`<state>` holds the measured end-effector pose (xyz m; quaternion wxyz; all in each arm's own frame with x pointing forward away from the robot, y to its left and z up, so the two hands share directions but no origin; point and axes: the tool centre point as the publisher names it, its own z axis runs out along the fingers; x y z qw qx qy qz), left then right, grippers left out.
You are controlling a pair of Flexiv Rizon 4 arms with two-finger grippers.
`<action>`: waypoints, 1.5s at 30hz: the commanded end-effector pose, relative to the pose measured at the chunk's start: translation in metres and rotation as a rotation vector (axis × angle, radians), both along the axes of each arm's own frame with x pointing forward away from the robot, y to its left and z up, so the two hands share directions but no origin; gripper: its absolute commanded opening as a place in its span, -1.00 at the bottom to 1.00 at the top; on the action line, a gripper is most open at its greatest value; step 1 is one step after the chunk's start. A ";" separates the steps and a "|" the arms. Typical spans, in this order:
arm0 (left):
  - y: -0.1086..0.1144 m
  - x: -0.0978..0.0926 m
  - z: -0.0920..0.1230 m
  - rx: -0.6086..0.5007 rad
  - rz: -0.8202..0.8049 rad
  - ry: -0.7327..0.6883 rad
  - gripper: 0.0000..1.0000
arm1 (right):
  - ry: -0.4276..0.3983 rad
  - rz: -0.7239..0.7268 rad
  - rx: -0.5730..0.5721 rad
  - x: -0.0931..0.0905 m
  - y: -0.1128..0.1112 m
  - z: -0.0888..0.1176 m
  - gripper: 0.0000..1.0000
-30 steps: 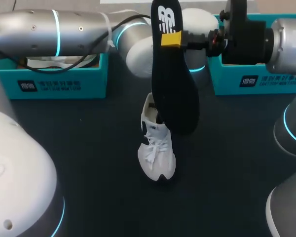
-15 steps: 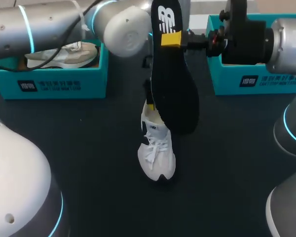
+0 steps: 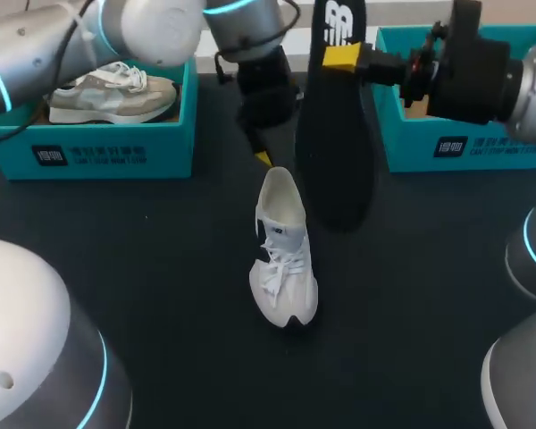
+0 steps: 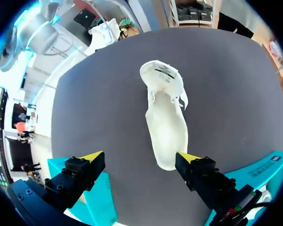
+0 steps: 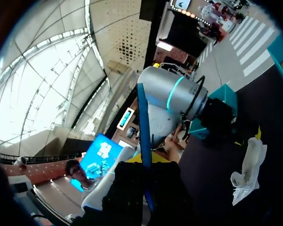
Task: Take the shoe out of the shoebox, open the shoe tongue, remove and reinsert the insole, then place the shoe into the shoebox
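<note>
Your right gripper (image 3: pixel 341 59) tight on black insole (image 3: pixel 335 152), left gripper (image 4: pixel 140 157) agape above white sneaker (image 3: pixel 284 259), dark tabletop (image 3: pixel 161 277), teal shoebox (image 3: pixel 98 152) left, second shoebox (image 3: pixel 464 143) right.

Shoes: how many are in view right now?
2. A white shoe stands mid-table; a grey shoe lies in the left shoebox. Inside of the right shoebox is mostly hidden.

The left arm reaches in past the middle, its claw (image 4: pixel 140 157) pointing down, fingers spread wide. The right claw (image 3: pixel 344 59), raised high, pinches the insole (image 3: pixel 335 152).
</note>
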<state>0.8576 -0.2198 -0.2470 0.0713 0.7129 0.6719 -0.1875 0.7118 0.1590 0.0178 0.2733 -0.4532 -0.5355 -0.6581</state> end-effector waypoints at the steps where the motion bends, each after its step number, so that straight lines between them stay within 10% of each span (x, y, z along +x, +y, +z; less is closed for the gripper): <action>1: 0.019 -0.010 0.016 -0.188 0.018 -0.025 1.00 | 0.043 0.024 -0.010 0.017 -0.023 -0.007 -1.00; 9: 0.032 -0.014 0.068 -0.336 0.040 -0.093 1.00 | 0.262 -0.123 -0.050 0.065 -0.035 -0.034 -1.00; 24: 0.036 -0.017 0.081 -0.337 0.043 -0.103 1.00 | 0.262 -0.123 -0.050 0.065 -0.035 -0.034 -1.00; 45: 0.076 -0.035 0.125 -0.955 0.203 -0.012 1.00 | 0.565 -0.060 0.123 0.151 -0.019 -0.085 -1.00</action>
